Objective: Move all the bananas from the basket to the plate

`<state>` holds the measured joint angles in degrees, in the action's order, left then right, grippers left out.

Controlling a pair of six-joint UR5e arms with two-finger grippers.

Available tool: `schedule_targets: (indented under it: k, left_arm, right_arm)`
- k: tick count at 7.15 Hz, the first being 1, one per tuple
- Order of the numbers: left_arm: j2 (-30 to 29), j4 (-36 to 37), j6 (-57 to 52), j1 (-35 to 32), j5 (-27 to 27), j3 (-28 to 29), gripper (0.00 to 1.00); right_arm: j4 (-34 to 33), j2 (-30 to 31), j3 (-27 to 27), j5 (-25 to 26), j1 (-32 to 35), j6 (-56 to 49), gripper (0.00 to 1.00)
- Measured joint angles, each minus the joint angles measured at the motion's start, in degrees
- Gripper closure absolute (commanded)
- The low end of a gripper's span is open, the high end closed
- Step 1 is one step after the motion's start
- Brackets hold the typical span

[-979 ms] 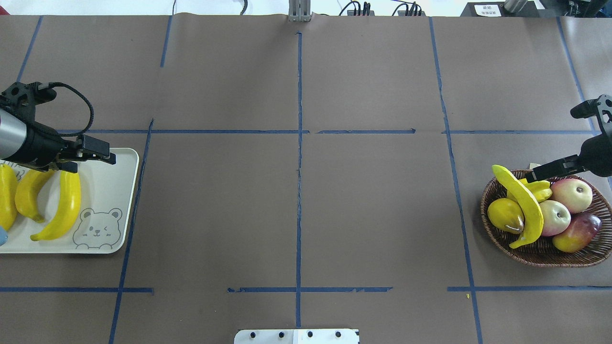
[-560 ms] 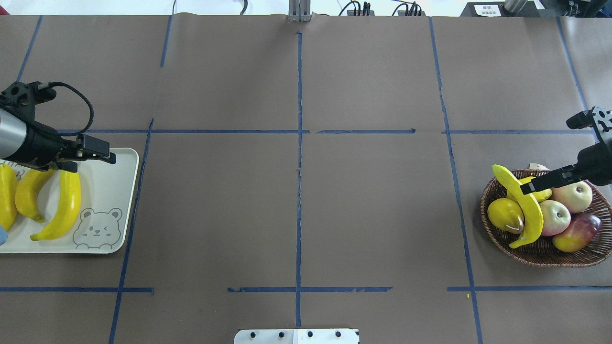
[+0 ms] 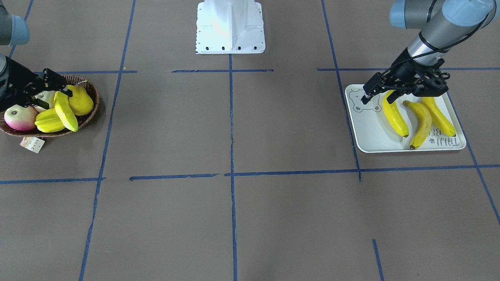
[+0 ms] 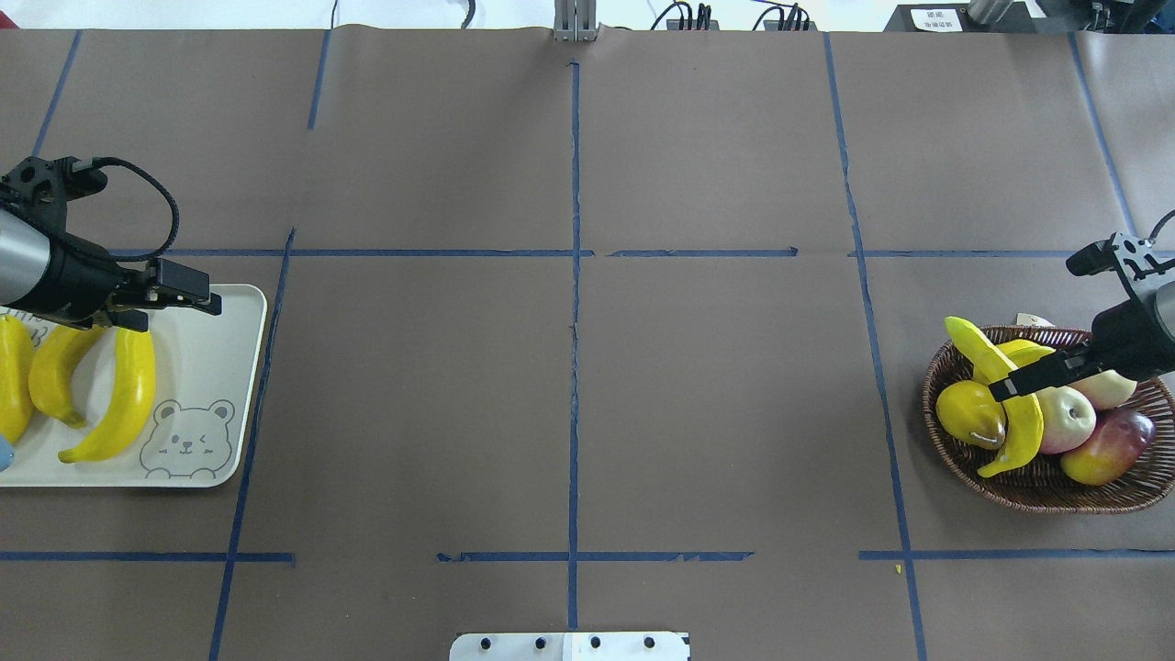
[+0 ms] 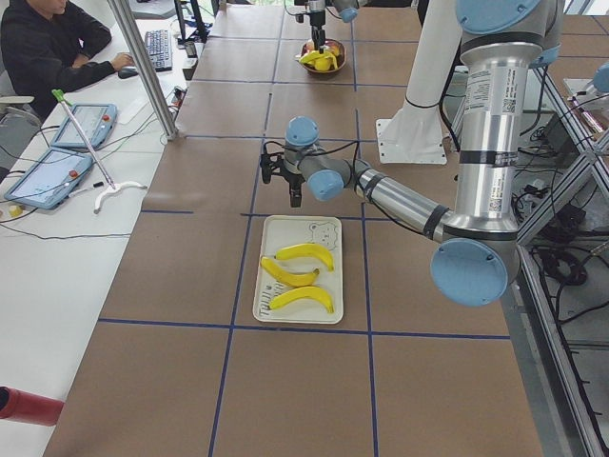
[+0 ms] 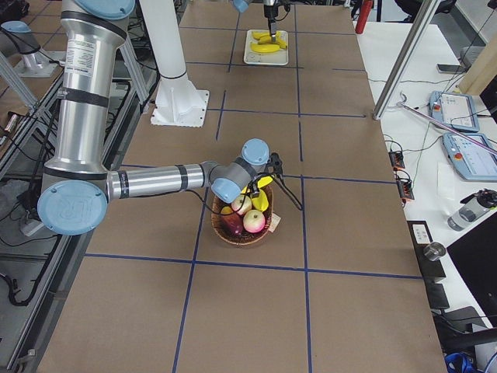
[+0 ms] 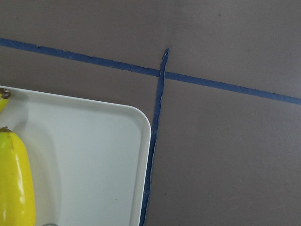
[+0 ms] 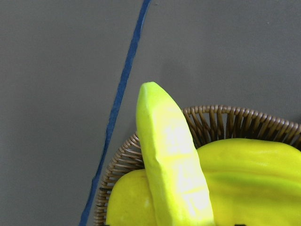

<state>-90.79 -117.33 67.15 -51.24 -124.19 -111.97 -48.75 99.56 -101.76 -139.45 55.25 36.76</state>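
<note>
1. At the far left, the pale grey rectangular plate with rounded corners and a printed bear face lay on the brown paper-covered table. Three long curved yellow bananas lay side by side on it, so I counted those as delivered.
2. My left gripper hung over the far end of the plate, well above the banana tips. Its fingers stood apart and held nothing, and the left wrist view showed only a plate corner and two banana ends.
3. At the far right, well apart from the plate, sat the round dark brown woven wicker basket. The fourth banana lay propped across the other fruit in it, with its upper end poking out over the rim.
4. A yellow pear, a ridged yellow starfruit and some reddish apples shared the basket. None of them were mine to move.
5. My right gripper was down over the middle of that fourth banana. In the right wrist view the banana ran up between the fingers, which looked spread to either side and not closed on it.
6. I judged the job three-quarters done: closing on the last banana, lifting it free and getting it across to the plate all remained.
</note>
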Motion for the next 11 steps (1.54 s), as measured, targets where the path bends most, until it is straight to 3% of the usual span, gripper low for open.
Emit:
schedule_targets:
  k: [2,3,6,7,9,11]
  left_arm:
    - [0.0,-0.02,0.0,0.0,0.0,0.0,0.0]
    - [0.0,-0.04,0.0,0.0,0.0,0.0,0.0]
    - [0.0,-0.08,0.0,-0.04,0.08,-0.06,0.0]
    - [0.0,-0.09,0.0,-0.04,0.08,-0.07,0.0]
    - [-0.02,-0.09,0.0,-0.01,0.09,-0.09,0.0]
    - [-0.22,-0.09,0.0,-0.01,0.09,-0.15,0.0]
  right_arm:
    - [-0.02,0.02,0.35,-0.05,-0.74,0.34,0.1]
    - [-0.02,0.02,0.52,-0.09,-1.01,0.42,0.2]
    - [-0.01,0.1,0.73,-0.11,-1.26,0.45,0.84]
    - [0.06,0.1,0.65,-0.13,-1.26,0.43,0.93]
    - [1.01,0.67,0.24,-0.52,-1.19,0.42,0.98]
    - [5.86,2.84,-0.02,-4.01,0.97,0.48,0.99]
